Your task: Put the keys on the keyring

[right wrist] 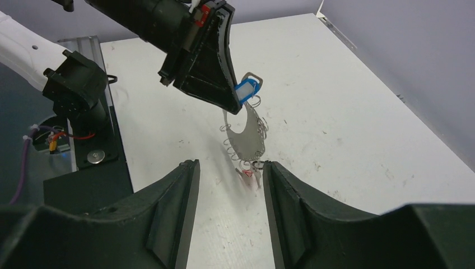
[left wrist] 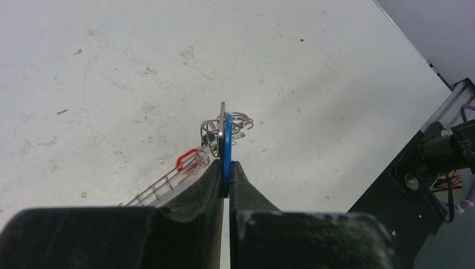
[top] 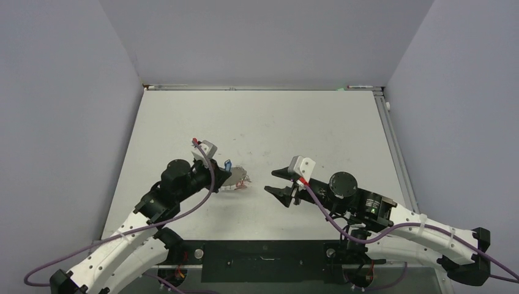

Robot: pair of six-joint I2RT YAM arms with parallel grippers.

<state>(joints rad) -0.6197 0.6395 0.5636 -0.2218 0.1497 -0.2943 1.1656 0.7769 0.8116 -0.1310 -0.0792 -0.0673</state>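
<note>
My left gripper (top: 227,174) (left wrist: 226,163) is shut on the blue tag (left wrist: 227,147) of a key, with the edge of the grey keyring (left wrist: 222,120) pinched beside it. In the right wrist view the keyring (right wrist: 246,134) hangs below the blue tag (right wrist: 246,89), just above the table, with small wire rings along its rim. A red-tagged key (right wrist: 248,175) (left wrist: 187,158) dangles at its lowest point. My right gripper (top: 271,181) (right wrist: 229,164) is open, a short way right of the keyring, with nothing between its fingers. The red key sits just beyond the gap between its fingertips. The dark-headed key is not visible.
The black base plate (top: 263,254) lies along the table's near edge between the arm bases. A metal rail (top: 392,141) runs down the table's right side. Grey walls close in the left, back and right.
</note>
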